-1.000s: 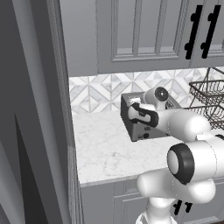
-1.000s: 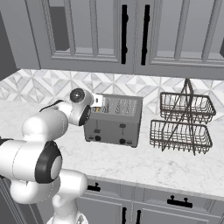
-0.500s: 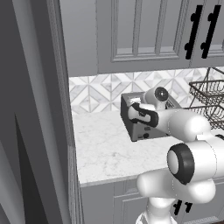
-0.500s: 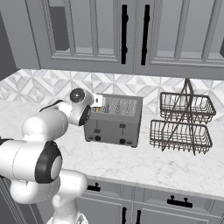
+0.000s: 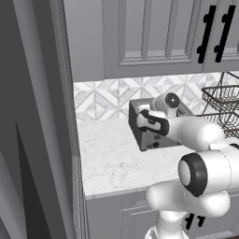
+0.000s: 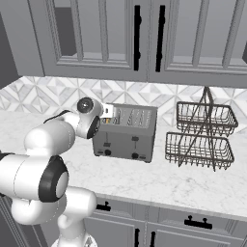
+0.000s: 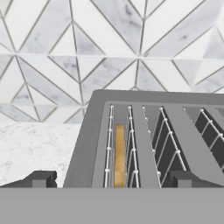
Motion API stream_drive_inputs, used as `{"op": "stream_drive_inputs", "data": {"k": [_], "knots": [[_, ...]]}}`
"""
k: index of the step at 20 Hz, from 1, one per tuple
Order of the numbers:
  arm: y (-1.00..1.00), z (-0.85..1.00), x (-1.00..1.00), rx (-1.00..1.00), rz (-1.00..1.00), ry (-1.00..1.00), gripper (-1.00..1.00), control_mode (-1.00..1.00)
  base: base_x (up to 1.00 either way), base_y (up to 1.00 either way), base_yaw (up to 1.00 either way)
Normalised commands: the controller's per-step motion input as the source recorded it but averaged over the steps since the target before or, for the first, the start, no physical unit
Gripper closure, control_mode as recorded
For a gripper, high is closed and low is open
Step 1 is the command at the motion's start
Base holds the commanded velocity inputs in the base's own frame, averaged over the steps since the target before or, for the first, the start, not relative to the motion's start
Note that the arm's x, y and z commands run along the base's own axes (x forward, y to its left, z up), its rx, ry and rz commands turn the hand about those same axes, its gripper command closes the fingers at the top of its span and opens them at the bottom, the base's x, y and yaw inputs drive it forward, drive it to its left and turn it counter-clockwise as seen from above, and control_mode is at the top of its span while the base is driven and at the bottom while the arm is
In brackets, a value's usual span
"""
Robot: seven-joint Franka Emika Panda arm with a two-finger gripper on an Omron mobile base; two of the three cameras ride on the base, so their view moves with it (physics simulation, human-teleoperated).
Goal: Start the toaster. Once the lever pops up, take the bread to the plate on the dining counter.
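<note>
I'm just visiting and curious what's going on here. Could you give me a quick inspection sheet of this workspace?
Surface: white marble counter, patterned tile backsplash.
Job's things: toaster against the backsplash; bread down in one slot.
Clutter: two-tier wire basket beside the toaster.
Grippers: tool open, over the toaster's end, holding nothing.
Cables: nothing seen.
Surroundings: grey cabinets above, drawers below.
</note>
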Motion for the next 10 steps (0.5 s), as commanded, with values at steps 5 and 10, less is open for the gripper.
{"op": "stream_drive_inputs", "data": {"k": [5, 10], "knots": [[0.0, 0.0, 0.0, 0.0, 0.0, 0.0, -1.0, -1.0, 0.0, 0.0, 0.0], [0.0, 0.0, 0.0, 0.0, 0.0, 0.0, -1.0, -1.0, 0.0, 0.0, 0.0]]}}
